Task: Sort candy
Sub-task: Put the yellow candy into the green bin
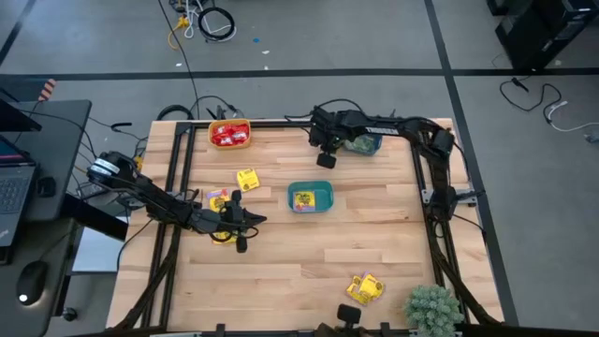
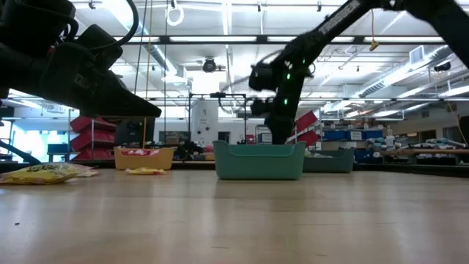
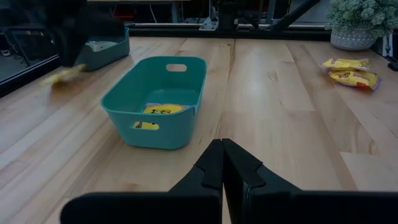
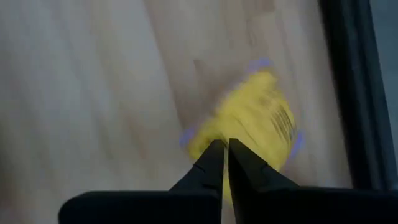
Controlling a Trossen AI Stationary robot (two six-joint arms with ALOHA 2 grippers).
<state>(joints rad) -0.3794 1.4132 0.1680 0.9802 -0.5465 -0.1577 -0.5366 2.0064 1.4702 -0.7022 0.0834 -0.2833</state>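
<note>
Yellow packet at the right gripper's tips, far side of the table.

We are seeing the right gripper (image 1: pixel 326 161) with its fingers closed to a narrow slit; its wrist view shows a blurred yellow candy packet (image 4: pixel 249 118) just past them, though we cannot tell whether it is pinched. The teal bowl (image 1: pixel 310 197) holding yellow candy is lying near, toward the table's middle. The left gripper (image 1: pixel 245 225), jaws pressed together and empty, is sitting beside other yellow packets (image 1: pixel 217 199).

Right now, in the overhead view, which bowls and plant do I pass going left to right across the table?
orange bowl → teal bowl → blue bowl → plant
</note>
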